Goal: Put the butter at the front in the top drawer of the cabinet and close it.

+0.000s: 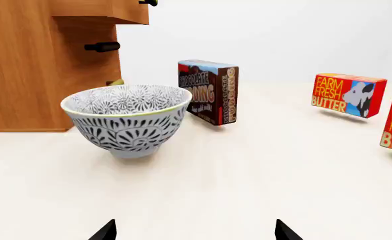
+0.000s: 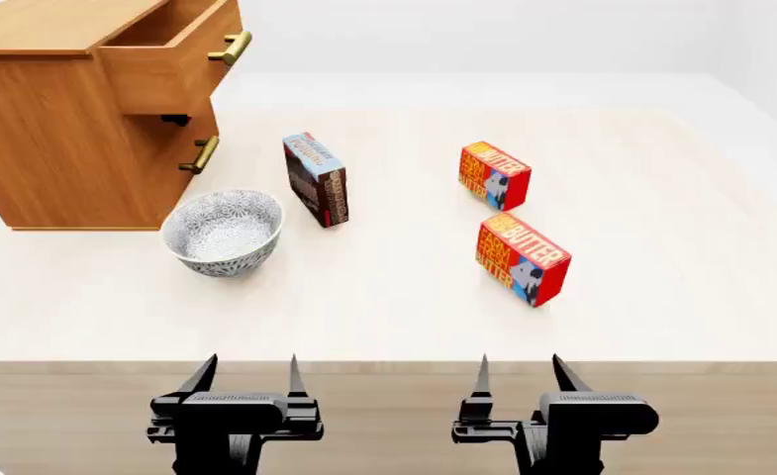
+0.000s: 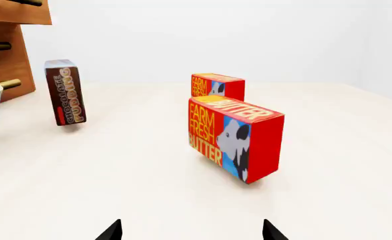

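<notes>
While both arms are held low at the near edge of the table [image 2: 652, 297], nothing is gripped by either one. The left gripper [image 2: 245, 378] is seen with its two fingers spread apart and empty, and the right gripper [image 2: 519, 374] is likewise spread and empty. The front butter [image 2: 522, 259] is set on its long edge on the table, nearest the right gripper and well clear of it. The second butter [image 2: 494, 175] is placed just behind it, a small gap being left between the two. To their left, the pudding box [image 2: 317, 180] is stood upright, and the patterned bowl [image 2: 225, 232] is set near it, closer to the robot. The cabinet [image 2: 58, 148] is placed at the far left of the table, with the bowl just in front of its corner. The top drawer [image 2: 177, 54] is pulled out, its inside being open to view from above, and its brass handle [image 2: 231, 47] is seen at its front. A lower handle [image 2: 205, 153] is seen beneath it. In the right wrist view, the front butter [image 3: 235, 137] is seen closest, with the second one partly hidden behind it.
</notes>
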You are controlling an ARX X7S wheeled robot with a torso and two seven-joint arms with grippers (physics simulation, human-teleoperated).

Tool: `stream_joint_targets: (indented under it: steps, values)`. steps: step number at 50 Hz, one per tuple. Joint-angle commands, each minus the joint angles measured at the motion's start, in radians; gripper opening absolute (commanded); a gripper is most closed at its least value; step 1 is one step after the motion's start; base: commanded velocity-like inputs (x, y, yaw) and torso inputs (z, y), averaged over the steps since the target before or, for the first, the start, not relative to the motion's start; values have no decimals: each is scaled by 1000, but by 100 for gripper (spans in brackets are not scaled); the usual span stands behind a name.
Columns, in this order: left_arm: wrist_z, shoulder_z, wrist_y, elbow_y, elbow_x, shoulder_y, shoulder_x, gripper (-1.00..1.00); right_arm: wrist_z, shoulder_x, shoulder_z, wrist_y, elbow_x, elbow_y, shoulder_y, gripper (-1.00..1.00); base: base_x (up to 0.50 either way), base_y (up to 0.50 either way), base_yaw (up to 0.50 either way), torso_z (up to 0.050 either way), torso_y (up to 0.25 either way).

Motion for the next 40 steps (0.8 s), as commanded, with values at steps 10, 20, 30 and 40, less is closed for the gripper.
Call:
stream_joint_targets:
  steps: [10, 20, 30, 40]
  values:
    - [-35, 56, -216, 282, 50, -43, -88, 100, 65, 69, -53, 328, -10, -362, -21, 100, 0, 0, 0, 0, 0]
    - [53, 23, -886, 605, 3, -373, -134, 100, 11, 157, -78, 1100, 29, -776, 241, 100, 0, 0, 0, 0, 0]
    - [111, 149, -1307, 669, 13, -843, -242, 100, 57, 371, -155, 1571, 305, -801, 742, 100, 0, 0, 0, 0, 0]
    - [169, 204, -1448, 455, -13, -1242, -253, 100, 877, 555, -179, 1552, 1514, -354, 1205, 100, 0, 0, 0, 0, 0]
